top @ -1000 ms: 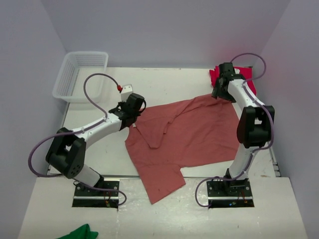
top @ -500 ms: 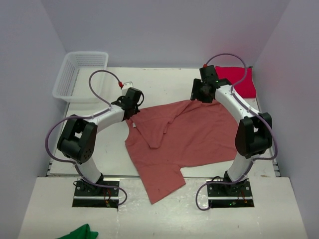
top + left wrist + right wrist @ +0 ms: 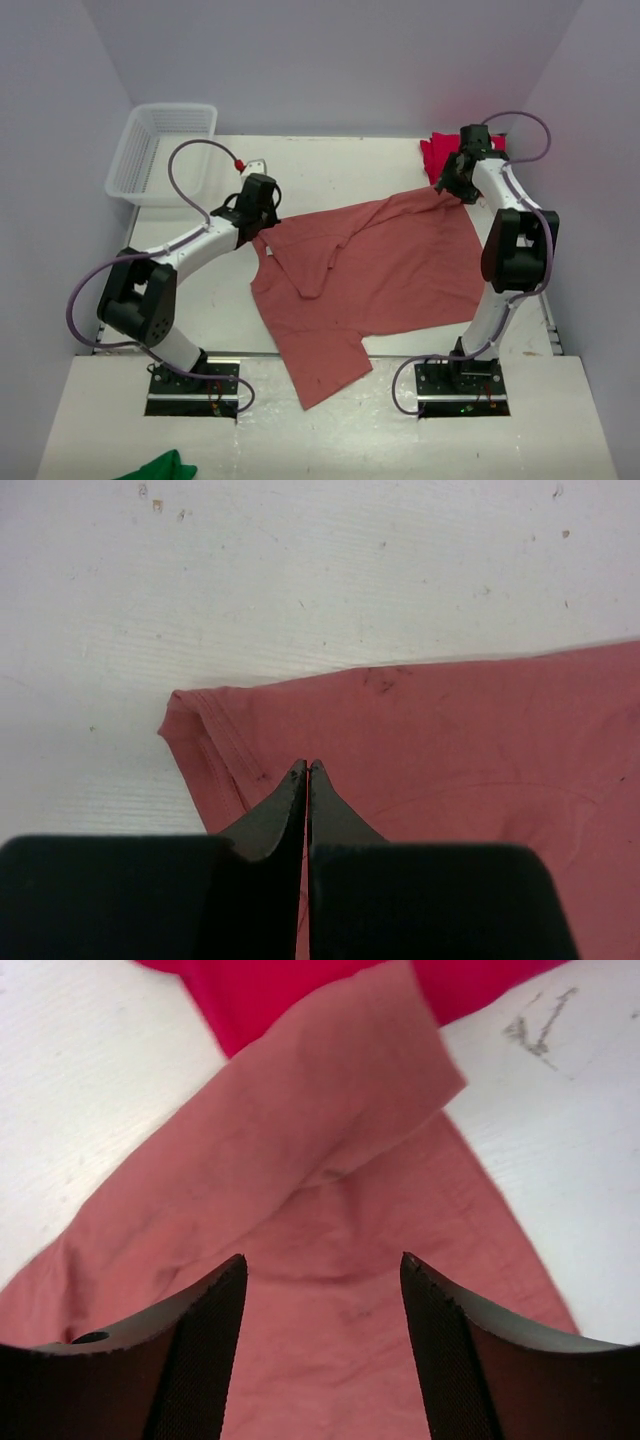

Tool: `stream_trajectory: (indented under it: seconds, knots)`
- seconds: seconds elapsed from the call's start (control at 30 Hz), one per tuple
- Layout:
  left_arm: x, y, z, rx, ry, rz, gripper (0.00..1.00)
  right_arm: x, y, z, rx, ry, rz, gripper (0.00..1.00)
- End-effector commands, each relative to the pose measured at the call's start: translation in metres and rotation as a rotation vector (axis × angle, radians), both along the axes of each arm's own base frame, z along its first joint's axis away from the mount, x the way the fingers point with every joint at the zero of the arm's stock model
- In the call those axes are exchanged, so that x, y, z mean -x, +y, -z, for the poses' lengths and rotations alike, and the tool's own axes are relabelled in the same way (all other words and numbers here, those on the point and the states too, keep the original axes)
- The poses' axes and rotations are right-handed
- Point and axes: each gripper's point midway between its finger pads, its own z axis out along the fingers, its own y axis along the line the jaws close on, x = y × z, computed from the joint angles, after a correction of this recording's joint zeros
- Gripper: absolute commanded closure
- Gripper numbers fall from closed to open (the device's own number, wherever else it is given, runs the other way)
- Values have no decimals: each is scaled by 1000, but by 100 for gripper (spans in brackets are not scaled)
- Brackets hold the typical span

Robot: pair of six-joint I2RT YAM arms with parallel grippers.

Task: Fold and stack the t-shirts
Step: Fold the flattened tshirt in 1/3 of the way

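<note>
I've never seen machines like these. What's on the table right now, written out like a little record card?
Big shirt: dusty salmon-red cotton t-shirt, spread rumpled across mid-table
Second shirt: bright crimson t-shirt, far right corner, the salmon shirt's bottom corner lying over its edge
Left gripper: shut, at the salmon shirt's hemmed corner
Right gripper: open, above the salmon shirt's bottom corner
Basket: white plastic mesh basket, far left corner
Green cloth: near edge, left
</note>
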Motion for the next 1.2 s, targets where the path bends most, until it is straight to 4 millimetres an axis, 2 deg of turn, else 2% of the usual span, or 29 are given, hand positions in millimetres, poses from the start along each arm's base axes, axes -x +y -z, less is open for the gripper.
stream_trajectory:
  seconds: [0.0, 0.03, 0.07, 0.1, 0.13, 0.2, 0.23, 0.37, 0.6, 0.77, 0.93, 1.17]
  knots:
    - [-7, 8, -3, -38, -28, -9, 100, -13, -13, 6, -16, 1, 3, 38]
    - [-11, 6, -3, -36, -31, -11, 100, -14, -14, 9, -21, 5, 6, 38]
    - [-13, 5, 6, -45, -11, -12, 100, -16, -16, 10, -16, 4, 11, 39]
    - [-18, 2, 7, -40, -9, -10, 100, -17, -18, 15, -16, 15, 21, 40]
    - [-20, 0, 18, -46, 15, -11, 100, -18, -19, 17, -16, 16, 28, 42]
    - [-27, -5, 21, -37, 19, -4, 100, -21, -24, 21, -20, 21, 42, 43]
    - [-29, -6, 31, -44, 38, -4, 100, -23, -27, 22, -16, 20, 49, 45]
    - [-35, -6, 40, -53, 50, -7, 100, -25, -37, 29, -24, 31, 72, 47]
    - [-42, 4, 49, -59, 58, -21, 100, -31, -56, 32, -31, 32, 124, 48]
    - [-44, 17, 59, -66, 76, -48, 100, -36, -61, 36, -39, 38, 158, 50]
    - [-42, 21, 62, -56, 85, -51, 100, -38, -65, 45, -27, 67, 188, 61]
    - [-44, 23, 56, -59, 74, -52, 100, -48, -68, 45, -23, 82, 199, 69]
